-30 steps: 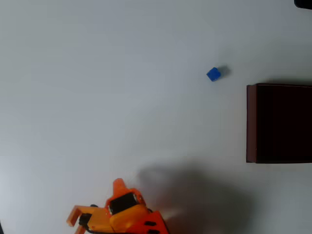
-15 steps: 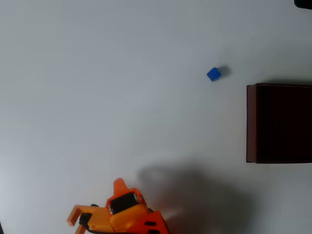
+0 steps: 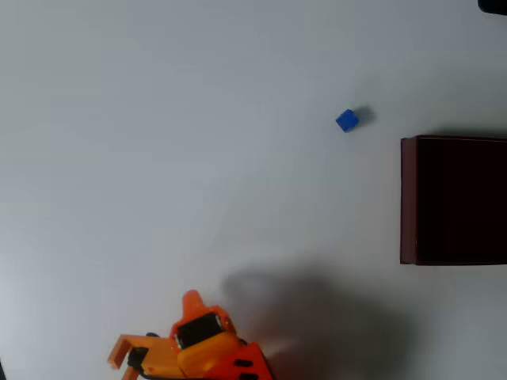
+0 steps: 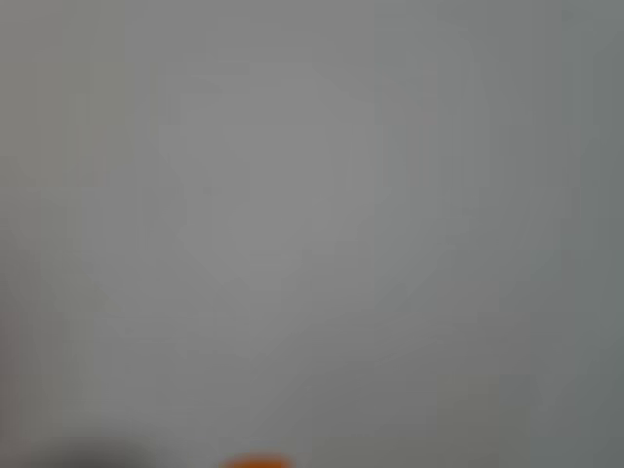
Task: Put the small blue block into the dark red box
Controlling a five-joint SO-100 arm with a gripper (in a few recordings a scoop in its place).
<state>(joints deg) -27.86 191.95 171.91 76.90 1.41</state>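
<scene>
**A:** Pale grey tabletop (image 3: 158, 119) all round in the overhead view. The small blue block (image 3: 346, 120) sits at the far right, just left of and beyond the dark red box (image 3: 408, 198), apart from it. The orange claw (image 3: 150, 332) is at the near edge, left of centre, well apart from both.

**B:** Spread or pressed together?

**A:** I read one finger pointing far and another off to the left, so spread, holding nothing.

**B:** Risks?

**A:** A long diagonal reach. The block is tiny, so a slightly off descent could knock it toward the box wall or tip it away.

**B:** And the wrist view?

**A:** Blurred grey surface with an orange sliver (image 4: 255, 461) at the bottom edge. That gives no guidance for lining up on the block.
</scene>
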